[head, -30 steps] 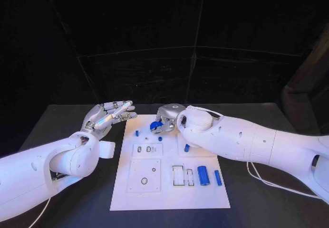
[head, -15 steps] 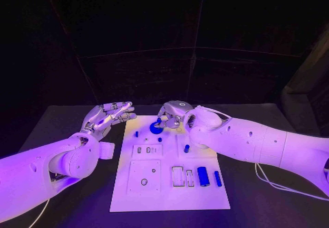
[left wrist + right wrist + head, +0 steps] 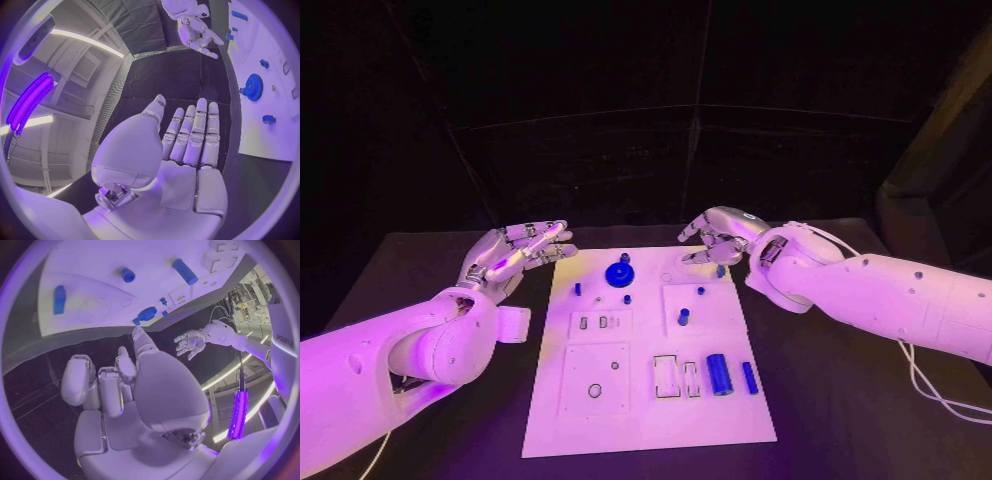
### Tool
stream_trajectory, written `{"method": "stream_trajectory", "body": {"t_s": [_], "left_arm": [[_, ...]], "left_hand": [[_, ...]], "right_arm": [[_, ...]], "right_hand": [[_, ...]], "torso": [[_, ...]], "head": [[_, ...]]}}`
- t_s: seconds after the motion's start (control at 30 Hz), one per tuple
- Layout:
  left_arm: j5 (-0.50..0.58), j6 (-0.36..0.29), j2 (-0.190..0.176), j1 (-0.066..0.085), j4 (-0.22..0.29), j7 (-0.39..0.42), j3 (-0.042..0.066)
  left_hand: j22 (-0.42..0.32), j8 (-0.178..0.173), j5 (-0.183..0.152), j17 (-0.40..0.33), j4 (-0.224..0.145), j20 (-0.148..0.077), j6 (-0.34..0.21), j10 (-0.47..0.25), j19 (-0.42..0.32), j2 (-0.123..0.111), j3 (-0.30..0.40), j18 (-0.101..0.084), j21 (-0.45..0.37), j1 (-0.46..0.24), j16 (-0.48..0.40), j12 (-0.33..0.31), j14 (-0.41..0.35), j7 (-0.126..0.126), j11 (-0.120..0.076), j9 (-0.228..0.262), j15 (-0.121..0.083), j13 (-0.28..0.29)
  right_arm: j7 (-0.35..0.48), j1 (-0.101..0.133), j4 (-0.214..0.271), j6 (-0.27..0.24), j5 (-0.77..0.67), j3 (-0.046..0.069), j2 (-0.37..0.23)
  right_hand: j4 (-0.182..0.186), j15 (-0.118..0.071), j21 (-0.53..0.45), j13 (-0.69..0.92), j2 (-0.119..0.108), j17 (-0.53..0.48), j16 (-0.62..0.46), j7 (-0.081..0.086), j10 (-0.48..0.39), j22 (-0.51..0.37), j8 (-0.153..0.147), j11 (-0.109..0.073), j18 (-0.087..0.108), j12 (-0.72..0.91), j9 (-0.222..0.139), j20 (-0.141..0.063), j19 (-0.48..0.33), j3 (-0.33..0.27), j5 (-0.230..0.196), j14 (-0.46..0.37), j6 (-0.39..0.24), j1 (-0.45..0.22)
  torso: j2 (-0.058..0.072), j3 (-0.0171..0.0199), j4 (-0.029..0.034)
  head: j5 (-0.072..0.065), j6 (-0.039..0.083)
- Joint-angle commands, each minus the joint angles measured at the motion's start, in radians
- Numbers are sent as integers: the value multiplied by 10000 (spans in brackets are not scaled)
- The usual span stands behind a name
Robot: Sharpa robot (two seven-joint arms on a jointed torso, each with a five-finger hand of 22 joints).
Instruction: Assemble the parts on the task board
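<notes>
The round blue toothed gear (image 3: 620,272) sits at twelve o'clock on the flat white task board (image 3: 646,420). The silver left hand (image 3: 516,252) hovers at ten o'clock, fingers straight, holding nothing. The silver right hand (image 3: 718,238), at one o'clock, is loosely curled and empty.

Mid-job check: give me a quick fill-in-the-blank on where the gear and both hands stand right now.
1. The blue gear sits on the ____ end of the task board.
2. The right hand holds ____.
3. The left hand hovers beside the board's ____ edge.
4. The big blue cylinder lies ____ on the board.

Missing words: far; nothing; left; flat
</notes>
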Motion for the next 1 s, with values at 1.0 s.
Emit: {"method": "stream_trajectory", "body": {"t_s": [1.0], "left_arm": [[-56, 282, 158, 16, -186, -14, 7]], "left_hand": [[-19, -24, -20, -8, -198, 3, 4, 12, 105, 67, 76, 149, -96, 118, -76, -17, 90, 182, -37, 5, 12, -3]], "right_arm": [[1538, -309, -1230, 1342, 2002, -12, -656]], "right_hand": [[-57, -42, -59, -216, -185, 1465, -12, 37, -143, -44, -95, -37, -78, -281, -52, -58, -28, -165, 158, 801, -112, -187]], "torso": [[-3, -1, -23]], "head": [[-267, -112]]}}
